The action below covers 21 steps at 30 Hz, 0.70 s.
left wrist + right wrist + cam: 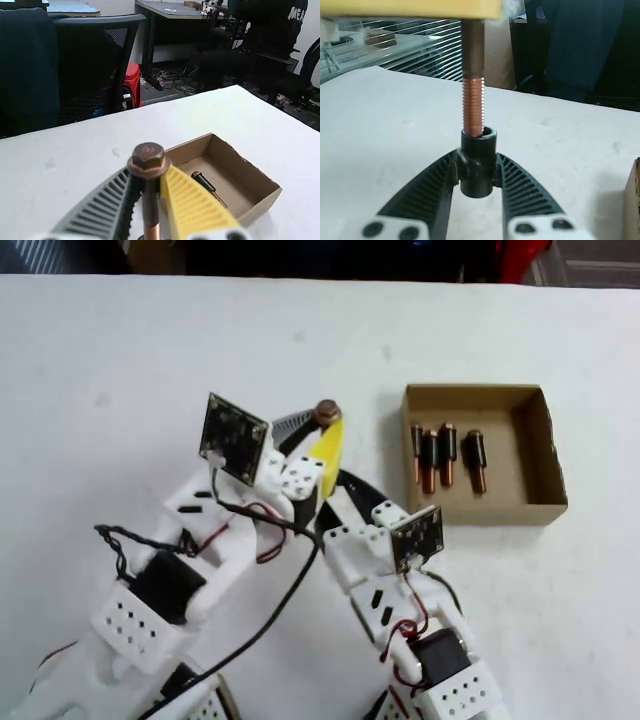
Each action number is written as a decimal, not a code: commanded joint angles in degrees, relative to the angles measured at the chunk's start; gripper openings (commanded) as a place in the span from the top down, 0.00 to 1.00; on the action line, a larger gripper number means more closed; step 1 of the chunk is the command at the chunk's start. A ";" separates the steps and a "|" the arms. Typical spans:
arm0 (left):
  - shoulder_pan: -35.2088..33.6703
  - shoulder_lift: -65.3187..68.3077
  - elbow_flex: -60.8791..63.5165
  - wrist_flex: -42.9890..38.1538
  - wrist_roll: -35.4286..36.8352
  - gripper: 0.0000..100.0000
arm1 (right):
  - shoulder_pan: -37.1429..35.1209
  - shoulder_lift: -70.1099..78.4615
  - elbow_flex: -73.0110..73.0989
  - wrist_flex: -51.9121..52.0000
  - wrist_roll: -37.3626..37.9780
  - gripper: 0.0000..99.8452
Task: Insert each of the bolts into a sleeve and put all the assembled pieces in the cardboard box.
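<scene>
The bolt [148, 162] stands upright, long axis vertical, hex head up and threaded end down. The left gripper [148, 176] pinches it just under the head between its grey and yellow jaws. The bolt's tip sits in the open mouth of the black sleeve [478, 145] — seemingly only a little way in — which is also upright and clamped by the right gripper [477, 172]. Both are near the cardboard box [470, 392], where four assembled pieces [447, 455] lie side by side.

Bolt [147, 159] upright, head up, in the left gripper [149, 175]. Directly below it, the sleeve [477, 150] sits in the right gripper [477, 165], with the bolt tip just inside the sleeve mouth. Cardboard box [535, 440] on the counter [120, 360], right of both grippers. Four assembled pieces [447, 455] lie side by side in the box.
</scene>
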 commanded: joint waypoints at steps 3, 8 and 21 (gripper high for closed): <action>0.48 0.92 2.81 -7.21 -3.60 0.98 | 0.40 -0.66 0.44 -0.13 1.14 0.98; 0.48 1.01 2.99 -7.65 -3.87 0.98 | 0.40 -0.66 0.44 -0.13 1.14 0.98; 0.84 0.57 8.70 -2.11 -3.69 0.98 | 0.48 -0.66 0.44 -0.13 1.14 0.98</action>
